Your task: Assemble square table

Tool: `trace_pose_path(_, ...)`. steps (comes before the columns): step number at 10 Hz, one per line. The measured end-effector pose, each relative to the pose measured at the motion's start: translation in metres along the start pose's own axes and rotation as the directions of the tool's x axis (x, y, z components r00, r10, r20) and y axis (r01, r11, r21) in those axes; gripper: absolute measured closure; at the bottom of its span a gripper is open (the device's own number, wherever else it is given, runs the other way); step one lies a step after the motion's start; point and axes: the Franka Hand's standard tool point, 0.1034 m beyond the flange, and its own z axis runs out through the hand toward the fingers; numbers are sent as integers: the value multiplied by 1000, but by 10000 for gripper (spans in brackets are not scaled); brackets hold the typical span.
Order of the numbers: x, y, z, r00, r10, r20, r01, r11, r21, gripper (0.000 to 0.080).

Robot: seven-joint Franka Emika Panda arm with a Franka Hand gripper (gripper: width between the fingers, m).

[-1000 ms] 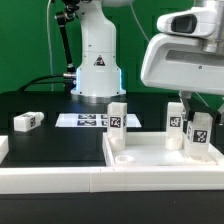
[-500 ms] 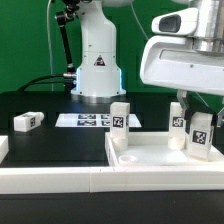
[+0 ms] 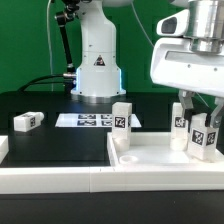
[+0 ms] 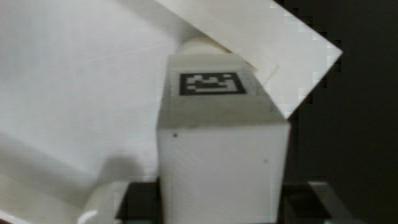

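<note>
While the fingers (image 4: 128,198) are closed on a white leg (image 3: 201,136), pressing it from both sides as the wrist view shows, that held leg stands upright over the white tabletop (image 3: 150,158), close to the table's edge on the exterior view's right. A second leg (image 3: 178,121) stands just behind it at the tabletop's back rim, and a third leg (image 3: 122,117) stands upright in the tabletop's other back corner. A fourth leg (image 3: 27,121) lies on its side near the table's edge on the exterior view's left, with the marker board (image 3: 84,120) flat between it and the tabletop. I judge the step in hand to be seating the held leg in its corner, though its lower end is hidden. If it enters tilted, it could jam. A twist might drag the unclamped tabletop. The broad wrist could knock the second leg over. Letting go before the leg is seated would let it topple.
</note>
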Motion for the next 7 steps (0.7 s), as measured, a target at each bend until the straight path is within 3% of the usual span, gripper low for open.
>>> trace_pose_path(3, 0, 2, 0, 989, 150, 8, -150, 989, 4, 509)
trace_pose_path(4, 0, 2, 1, 989, 145, 8, -145, 989, 4, 413)
trace_pose_path(5, 0, 2, 1, 990, 143, 8, -143, 990, 4, 236)
trace_pose_path(6, 0, 2, 1, 993, 121, 7, -121, 993, 4, 236)
trace_pose_path(7, -3, 0, 1, 999, 40, 9, -40, 999, 5, 168)
